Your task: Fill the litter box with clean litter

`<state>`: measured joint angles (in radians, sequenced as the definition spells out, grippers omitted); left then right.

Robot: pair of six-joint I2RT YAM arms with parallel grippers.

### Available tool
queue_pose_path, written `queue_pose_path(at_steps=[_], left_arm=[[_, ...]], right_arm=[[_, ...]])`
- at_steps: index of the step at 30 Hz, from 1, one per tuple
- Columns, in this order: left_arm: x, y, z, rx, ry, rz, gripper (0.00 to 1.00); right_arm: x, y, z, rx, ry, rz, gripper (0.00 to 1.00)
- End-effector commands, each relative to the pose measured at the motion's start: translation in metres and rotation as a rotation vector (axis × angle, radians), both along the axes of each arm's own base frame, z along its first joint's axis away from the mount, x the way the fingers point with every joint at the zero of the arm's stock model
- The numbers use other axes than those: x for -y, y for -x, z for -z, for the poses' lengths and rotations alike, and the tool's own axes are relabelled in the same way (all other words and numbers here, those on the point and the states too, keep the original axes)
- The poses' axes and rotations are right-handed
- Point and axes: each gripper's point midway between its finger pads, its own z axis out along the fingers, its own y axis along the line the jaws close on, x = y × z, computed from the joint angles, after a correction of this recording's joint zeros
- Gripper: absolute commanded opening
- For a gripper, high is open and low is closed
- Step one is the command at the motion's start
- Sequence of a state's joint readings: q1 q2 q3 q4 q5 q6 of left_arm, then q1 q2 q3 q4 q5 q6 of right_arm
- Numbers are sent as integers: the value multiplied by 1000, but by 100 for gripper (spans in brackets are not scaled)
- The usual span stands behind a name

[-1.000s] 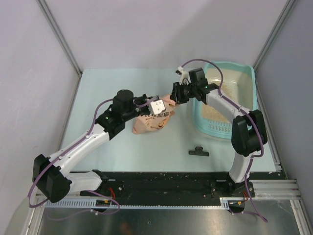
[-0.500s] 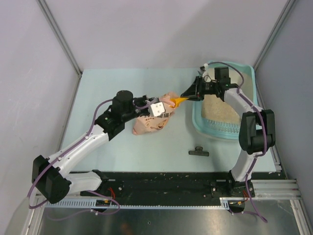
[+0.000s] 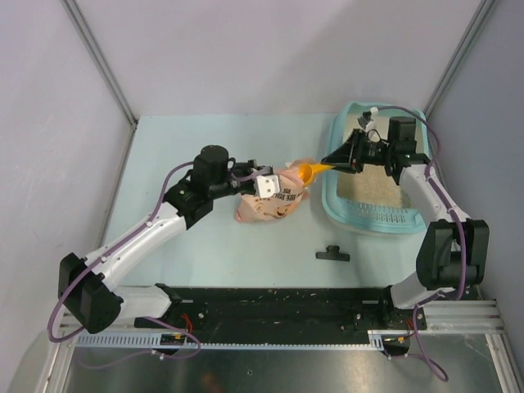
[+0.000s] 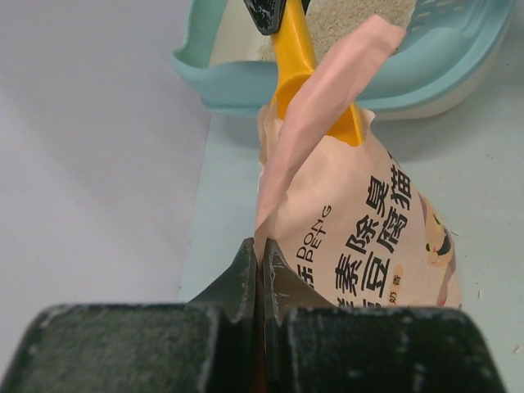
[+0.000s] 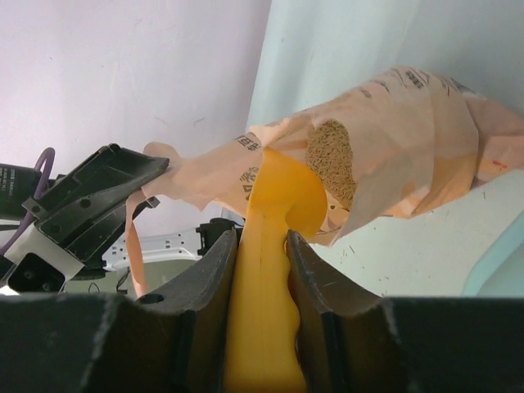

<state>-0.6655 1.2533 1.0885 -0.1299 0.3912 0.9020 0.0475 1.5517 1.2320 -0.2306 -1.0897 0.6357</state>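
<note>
Left jaws: fully closed, pinching the top flap of the bag [image 3: 274, 203] and holding its mouth up toward the litter box [image 3: 334, 214]. The bag lies on the worktop [image 3: 205, 147] just left of the box.

Scoop [image 3: 313, 171]: bowl at the bag mouth, handle running back over the box's left rim. The bowl looks empty; clean litter [image 5: 330, 160] shows deeper in the bag.

Right jaws: part open, clamped on the scoop handle, above the box's left rim.

The box holds only a thin bed of litter, so I'd say more loads are needed.

For this step:
- Push the bowl in low, under the granules.
- Level the scoop before pulling out.
- Keep the flap pinch steady so the mouth stays open.
- Tip only once the bowl is inside the rim; the gap left of the box is where it spills.
</note>
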Motion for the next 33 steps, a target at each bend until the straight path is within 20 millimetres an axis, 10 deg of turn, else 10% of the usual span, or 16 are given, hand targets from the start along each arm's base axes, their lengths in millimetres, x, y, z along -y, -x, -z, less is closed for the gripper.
queue_pose_path(at_steps=[1, 6, 20, 33], left_arm=[[3, 35, -146, 441, 246, 136, 0], [-7, 24, -112, 415, 186, 92, 0], [-2, 15, -96, 388, 168, 83, 0], [0, 7, -90, 398, 142, 68, 0]], right_arm=[[13, 11, -17, 40, -11, 25, 0], [32, 7, -11, 24, -1, 71, 0], [53, 34, 18, -97, -173, -32, 0], [74, 12, -9, 2, -173, 137, 0]])
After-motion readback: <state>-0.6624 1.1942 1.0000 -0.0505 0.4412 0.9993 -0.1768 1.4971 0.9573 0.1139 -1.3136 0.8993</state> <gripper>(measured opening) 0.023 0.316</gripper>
